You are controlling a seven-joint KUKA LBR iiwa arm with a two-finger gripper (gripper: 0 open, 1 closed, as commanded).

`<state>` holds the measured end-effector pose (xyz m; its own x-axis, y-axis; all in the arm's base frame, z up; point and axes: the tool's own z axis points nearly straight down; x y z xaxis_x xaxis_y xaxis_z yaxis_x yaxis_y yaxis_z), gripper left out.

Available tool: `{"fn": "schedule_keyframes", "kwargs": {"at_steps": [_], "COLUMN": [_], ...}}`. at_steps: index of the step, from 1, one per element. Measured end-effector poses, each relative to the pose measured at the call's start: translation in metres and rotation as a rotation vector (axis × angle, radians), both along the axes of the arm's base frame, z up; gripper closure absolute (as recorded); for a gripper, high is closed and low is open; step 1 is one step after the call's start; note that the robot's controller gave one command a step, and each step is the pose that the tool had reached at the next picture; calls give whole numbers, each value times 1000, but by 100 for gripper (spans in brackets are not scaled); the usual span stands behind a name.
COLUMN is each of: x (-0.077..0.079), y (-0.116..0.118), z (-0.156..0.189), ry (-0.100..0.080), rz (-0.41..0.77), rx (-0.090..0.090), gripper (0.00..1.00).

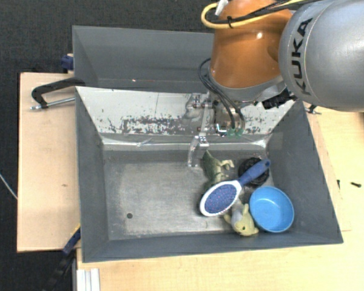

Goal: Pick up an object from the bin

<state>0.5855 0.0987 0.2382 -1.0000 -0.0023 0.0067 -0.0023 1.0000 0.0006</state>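
Observation:
My gripper point(195, 156) hangs below the orange wrist cover at the back of the bin, right of the middle. Its tip is just left of an olive-green toy figure point(215, 166) lying on the bin floor, close to it or touching it. In front of that figure lies a round brush point(220, 199) with a white rim, a blue bristle face and a blue handle point(255, 173) pointing to the back right. A small black thing point(249, 163) lies behind the handle.
A blue bowl point(271, 209) stands at the front right, with a yellowish soft toy point(243, 222) against its left side. All these things cluster in the right half of the bin floor. The arm reaches in from the upper right.

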Motion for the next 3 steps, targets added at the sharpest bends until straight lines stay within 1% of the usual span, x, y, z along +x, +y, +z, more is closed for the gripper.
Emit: {"fn": "schedule_keyframes", "kwargs": {"at_steps": [1, 2, 3], "x": [-23, -76, -75], "y": [-74, -107, -105], "z": [-92, -160, -162], "ry": [-3, 1, -8], "rz": [317, 770, 770], "rx": [0, 0, 2], "gripper": [0, 0, 100]}}
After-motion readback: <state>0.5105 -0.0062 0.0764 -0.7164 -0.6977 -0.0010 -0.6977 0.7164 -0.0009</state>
